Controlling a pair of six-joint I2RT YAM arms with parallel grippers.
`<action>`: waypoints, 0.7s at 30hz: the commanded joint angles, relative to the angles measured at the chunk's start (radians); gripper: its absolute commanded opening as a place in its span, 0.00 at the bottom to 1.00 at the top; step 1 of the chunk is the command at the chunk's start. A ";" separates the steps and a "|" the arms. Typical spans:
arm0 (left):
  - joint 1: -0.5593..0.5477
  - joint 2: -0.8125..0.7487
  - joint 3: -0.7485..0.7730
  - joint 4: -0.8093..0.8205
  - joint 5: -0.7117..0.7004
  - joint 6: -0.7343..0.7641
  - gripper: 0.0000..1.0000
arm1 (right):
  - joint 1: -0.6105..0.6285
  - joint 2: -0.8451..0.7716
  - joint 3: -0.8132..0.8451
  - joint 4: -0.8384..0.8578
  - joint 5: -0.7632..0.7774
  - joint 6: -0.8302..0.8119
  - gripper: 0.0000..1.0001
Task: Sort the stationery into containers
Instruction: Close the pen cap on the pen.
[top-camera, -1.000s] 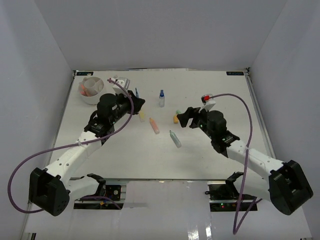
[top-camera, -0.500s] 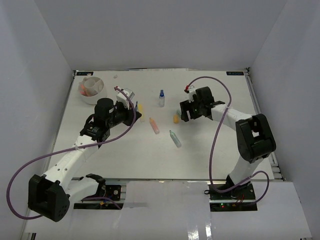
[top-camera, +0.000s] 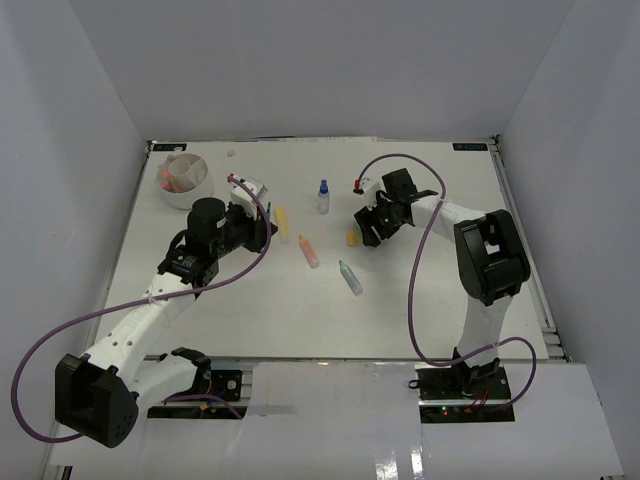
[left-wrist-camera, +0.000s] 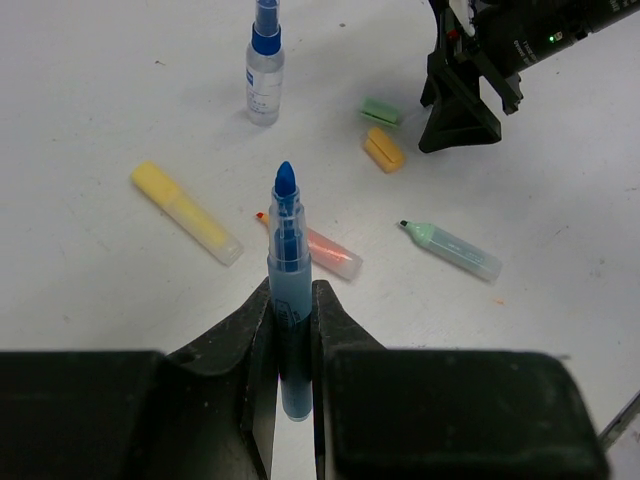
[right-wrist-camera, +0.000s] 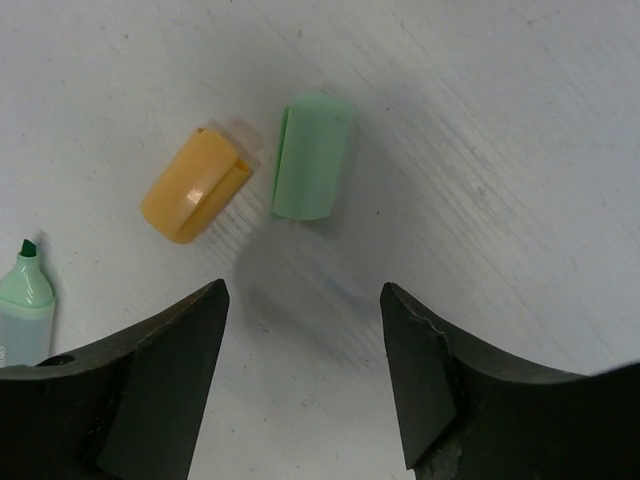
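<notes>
My left gripper (left-wrist-camera: 292, 300) is shut on a blue marker (left-wrist-camera: 286, 230), uncapped tip pointing forward, above the table left of the yellow marker (top-camera: 282, 222). On the table lie that yellow marker (left-wrist-camera: 186, 212), a pink marker (left-wrist-camera: 330, 250) and a teal marker (left-wrist-camera: 452, 250). An orange marker cap and a green marker cap sit side by side just ahead of my right gripper (right-wrist-camera: 302, 300), which is open with only bare table between its fingers. The blue-capped bottle (top-camera: 323, 196) stands upright. The white divided tub (top-camera: 207, 183) is at the far left.
White walls enclose the table on three sides. A small pale thing (top-camera: 232, 153) lies near the back edge, right of the tub. Purple cables loop from both arms. Several items show inside the tub.
The right arm has swung toward the back, bringing its gripper right up to the two marker caps, jaws somewhat narrower. The left gripper drew back toward me with the blue marker.
</notes>
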 joint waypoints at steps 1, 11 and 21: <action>0.006 -0.014 0.007 -0.004 -0.019 0.009 0.00 | -0.001 0.033 0.034 -0.042 -0.031 -0.043 0.66; 0.006 -0.022 0.002 0.004 0.004 0.009 0.00 | 0.044 0.018 -0.026 -0.049 0.082 -0.028 0.52; 0.006 -0.017 -0.001 0.004 0.012 0.007 0.00 | 0.129 -0.002 -0.072 -0.076 0.254 0.078 0.41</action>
